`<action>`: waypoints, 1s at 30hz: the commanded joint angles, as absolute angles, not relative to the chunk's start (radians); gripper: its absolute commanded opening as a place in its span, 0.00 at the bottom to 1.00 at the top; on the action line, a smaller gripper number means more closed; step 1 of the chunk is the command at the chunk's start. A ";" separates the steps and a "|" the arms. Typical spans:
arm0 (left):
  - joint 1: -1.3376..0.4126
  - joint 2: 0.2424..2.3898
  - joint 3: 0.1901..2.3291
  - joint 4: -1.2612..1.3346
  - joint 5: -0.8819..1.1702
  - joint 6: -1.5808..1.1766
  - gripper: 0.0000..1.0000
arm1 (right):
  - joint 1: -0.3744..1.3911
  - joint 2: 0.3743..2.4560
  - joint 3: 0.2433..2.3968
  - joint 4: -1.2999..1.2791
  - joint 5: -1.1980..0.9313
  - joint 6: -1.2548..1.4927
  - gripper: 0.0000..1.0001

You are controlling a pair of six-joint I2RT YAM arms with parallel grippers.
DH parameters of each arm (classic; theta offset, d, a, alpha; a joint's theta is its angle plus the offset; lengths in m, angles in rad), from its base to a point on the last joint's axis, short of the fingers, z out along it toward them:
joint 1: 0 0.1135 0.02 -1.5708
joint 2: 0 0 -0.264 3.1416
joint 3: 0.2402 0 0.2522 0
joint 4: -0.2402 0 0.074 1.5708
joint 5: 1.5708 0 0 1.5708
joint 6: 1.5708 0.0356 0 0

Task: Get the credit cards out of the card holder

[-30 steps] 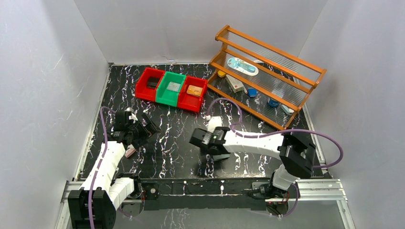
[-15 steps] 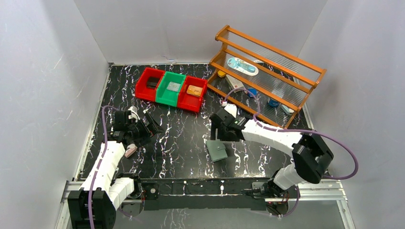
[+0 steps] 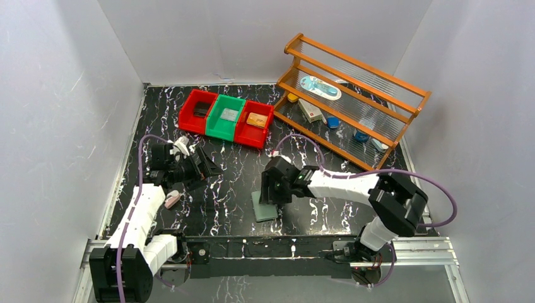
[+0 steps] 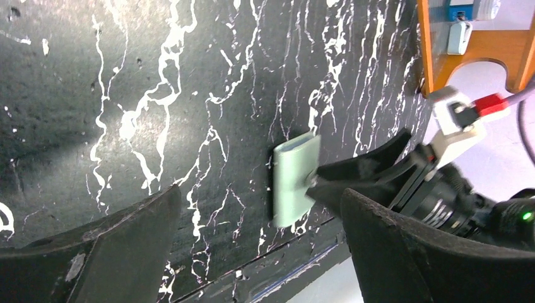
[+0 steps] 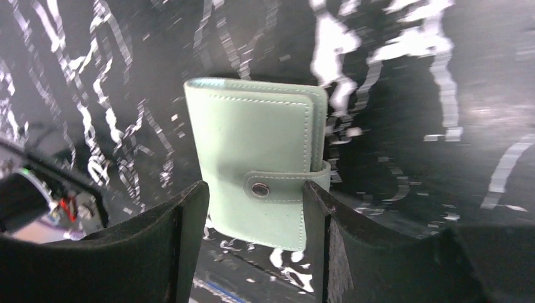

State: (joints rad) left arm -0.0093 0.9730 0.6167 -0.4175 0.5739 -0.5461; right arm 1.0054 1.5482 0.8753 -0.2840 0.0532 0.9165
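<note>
"Right gripper (image 5: pixel 252 196) is down low over the black, white-veined table (image 3: pixel 233 170), jaws part-way apart. What about the left gripper (image 4: pixel 258 199)?"

"Spread wide with nothing in it, hanging over its own side and facing across. Parked out of the way, I'd say."

"And that row at the back?"

"Left-hand red plastic bin (image 3: pixel 187 117), green plastic bin (image 3: pixel 221 131) and right-hand red plastic bin (image 3: pixel 251 137), touching side by side. That looks like the drop-off spot."

"So what is the right one after?"

"The small sage-green folding card holder (image 5: pixel 252 139), lying flat near the front edge. The black fingers (image 5: pixel 186 240) stand either side of its strap end. I can't tell whether they're pressing on it. The snap strap is done up, so my guess is it's being shifted, not opened."

"Where are the cards?"

"Well apart from it, one to a bin: the dark card (image 3: pixel 202 109) in the left-hand red one, the silvery grey card (image 3: pixel 229 115) in the green one, the tan-gold card (image 3: pixel 255 118) in the right-hand red one. Sorted by colour, probably. The job seems about done, though I can't see inside the closed holder."

"And that tiny pinkish-white clip (image 3: pixel 171 200)?"

"Lying beside the left arm, no part of this."
</note>
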 commanded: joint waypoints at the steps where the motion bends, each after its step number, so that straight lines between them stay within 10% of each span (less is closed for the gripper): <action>1: -0.029 0.934 0.682 -0.434 0.621 -0.517 0.95 | 1.093 1.588 0.922 -0.191 -0.010 0.959 0.65; 12: -0.319 1.021 0.664 -0.425 0.441 -0.563 0.86 | 1.188 1.657 1.140 -0.475 0.291 0.962 0.65; 30: -0.324 0.941 0.464 -0.269 0.494 -0.679 0.64 | 1.302 1.915 1.291 -0.768 0.503 1.218 0.47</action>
State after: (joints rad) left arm -0.3206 0.9714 0.4801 -0.2958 0.4549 -0.6743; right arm 1.2926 1.8404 1.2720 -0.6437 0.4362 1.1255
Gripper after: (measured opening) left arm 0.665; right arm 0.498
